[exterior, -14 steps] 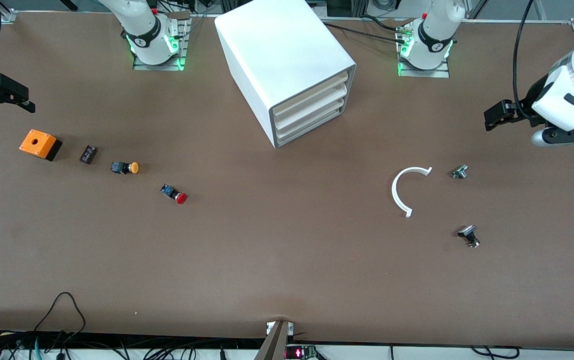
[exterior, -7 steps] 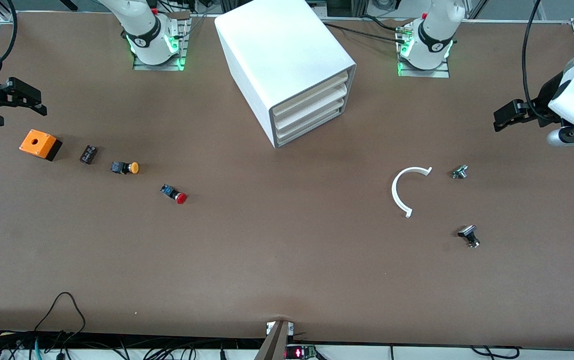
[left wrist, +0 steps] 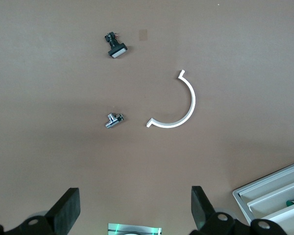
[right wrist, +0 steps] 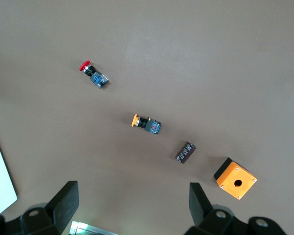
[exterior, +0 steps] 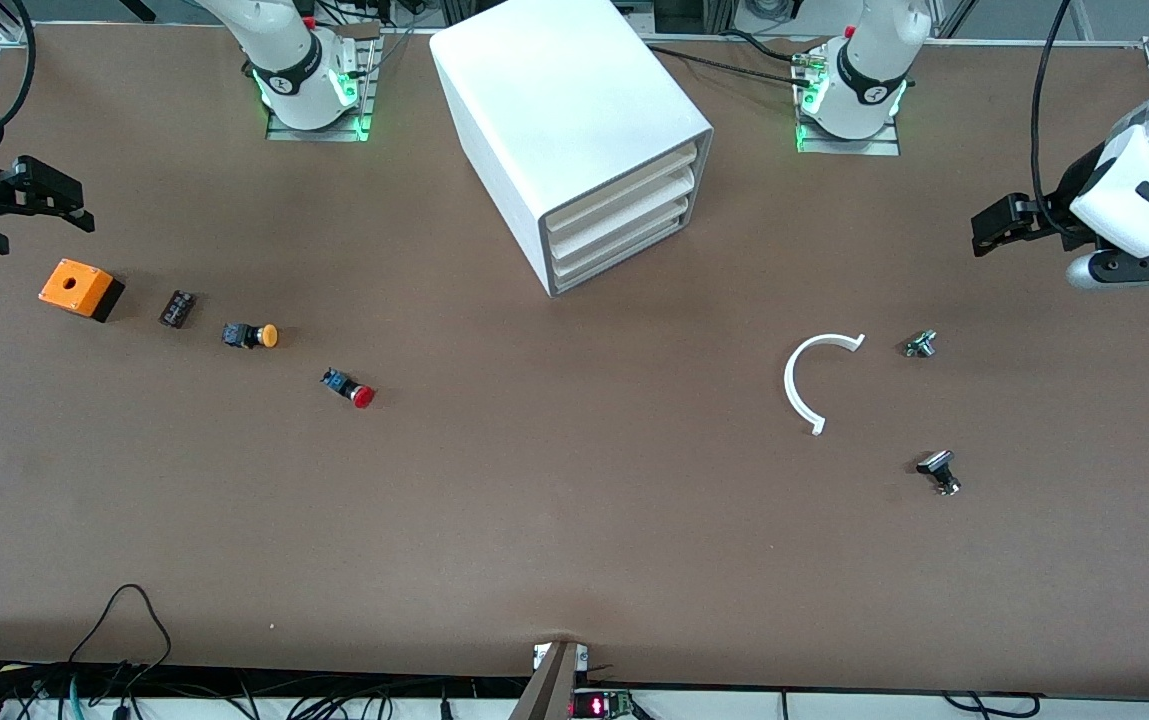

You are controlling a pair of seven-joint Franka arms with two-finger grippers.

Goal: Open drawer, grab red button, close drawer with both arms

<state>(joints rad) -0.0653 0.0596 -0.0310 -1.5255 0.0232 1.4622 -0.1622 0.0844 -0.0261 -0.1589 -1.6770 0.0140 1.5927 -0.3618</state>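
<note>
White drawer [exterior: 616, 201] shut, nothing begun.
Front: both arms wait at the table's ends. Left wrist: left gripper [left wrist: 132, 210] spread over bare table. Right wrist: right gripper [right wrist: 131, 208] spread, empty; button [right wrist: 93, 75] well ahead.

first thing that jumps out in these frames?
The big white box cabinet with three cream drawer fronts, all shut, standing between the arm bases. Next the bright orange box with a hole at the right arm's end, heading a row with the red-capped button, and the white plastic half-ring toward the left arm's end. Left gripper and right gripper hang open over the table's ends.
</note>
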